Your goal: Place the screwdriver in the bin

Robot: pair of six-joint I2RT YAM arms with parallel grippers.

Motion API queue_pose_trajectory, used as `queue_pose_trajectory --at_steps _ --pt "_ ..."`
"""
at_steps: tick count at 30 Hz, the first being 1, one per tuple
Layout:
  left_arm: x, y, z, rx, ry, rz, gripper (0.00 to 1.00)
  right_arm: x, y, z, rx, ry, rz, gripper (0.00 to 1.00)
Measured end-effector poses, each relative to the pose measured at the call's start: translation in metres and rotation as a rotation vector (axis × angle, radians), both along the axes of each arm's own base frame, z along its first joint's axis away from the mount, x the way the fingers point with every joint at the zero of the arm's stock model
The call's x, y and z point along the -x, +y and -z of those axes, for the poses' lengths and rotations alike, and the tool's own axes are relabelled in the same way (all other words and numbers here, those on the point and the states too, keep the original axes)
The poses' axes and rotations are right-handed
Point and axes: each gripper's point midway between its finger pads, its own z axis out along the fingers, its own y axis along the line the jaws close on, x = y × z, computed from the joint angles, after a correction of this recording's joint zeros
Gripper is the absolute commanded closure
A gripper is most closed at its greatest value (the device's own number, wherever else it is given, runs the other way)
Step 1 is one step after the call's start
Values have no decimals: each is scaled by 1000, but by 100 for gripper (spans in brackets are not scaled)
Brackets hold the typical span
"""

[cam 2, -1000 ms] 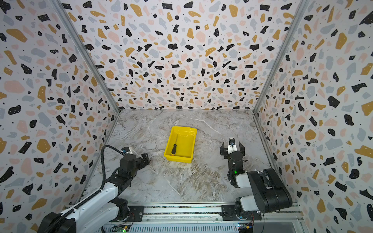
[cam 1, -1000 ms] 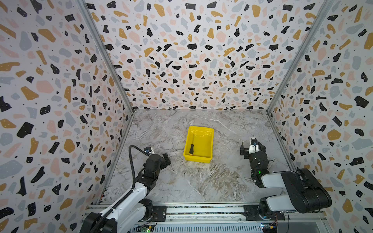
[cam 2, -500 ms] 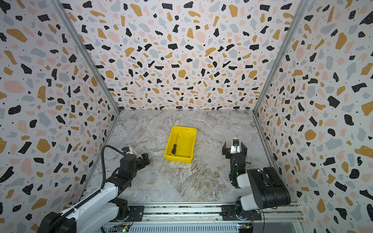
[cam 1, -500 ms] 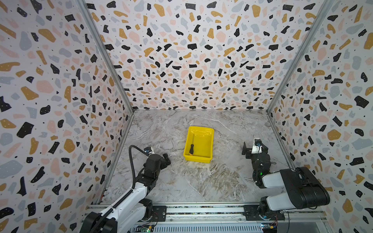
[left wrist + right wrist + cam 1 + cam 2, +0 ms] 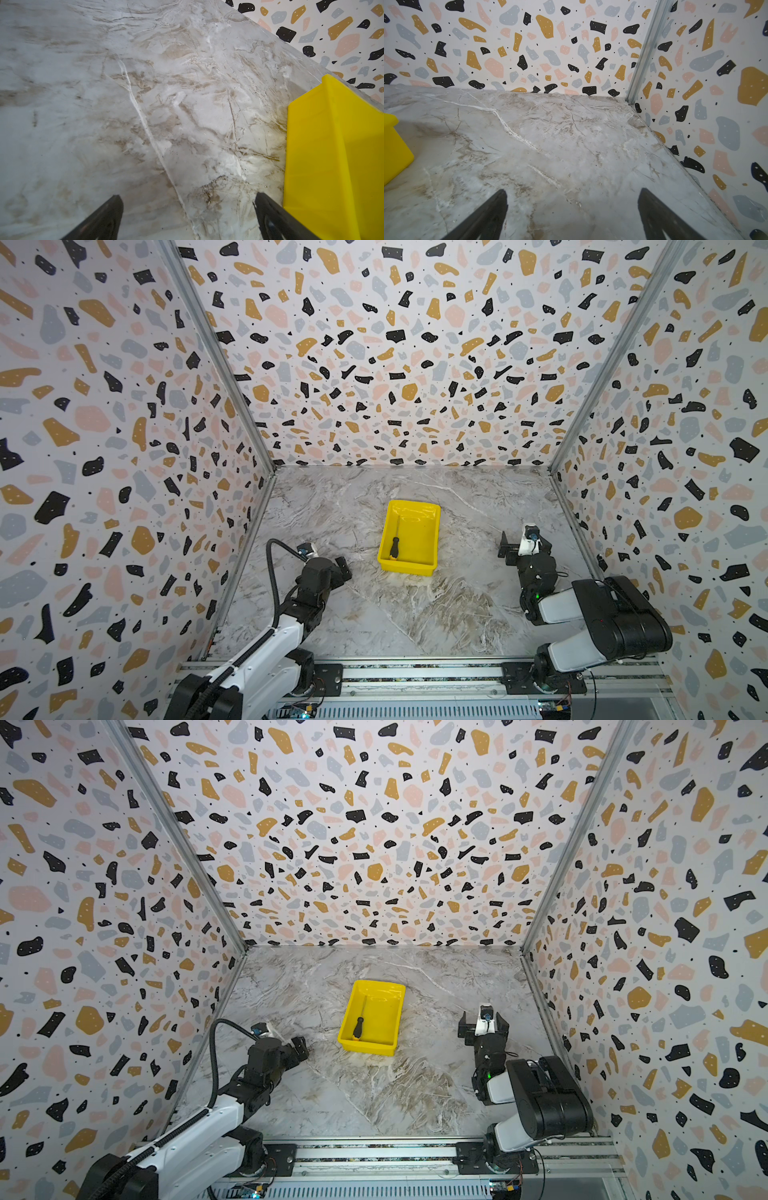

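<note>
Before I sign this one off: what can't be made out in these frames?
- Screwdriver tip type: too small in both top views.
- Bin interior: hidden in the right wrist view; only its outer wall shows.
- Left gripper and right gripper finger bases: cut off by the wrist views' edges.

Bright, even light; soft shadows, sharp focus.
</note>
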Motion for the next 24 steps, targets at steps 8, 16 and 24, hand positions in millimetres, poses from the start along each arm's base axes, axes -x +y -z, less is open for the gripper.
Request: queue_pose_trajectory --at_steps 8,16,24 --pt "1 1 9 -9 33 -8 0 0 0 2 -2 10 0 1" --pt "-15 22 -19 -88 4 -135 0 0 0 2 -2 10 0 1" --pt "-42 52 -93 -352 -228 -236 0 0 0 2 -3 10 0 1"
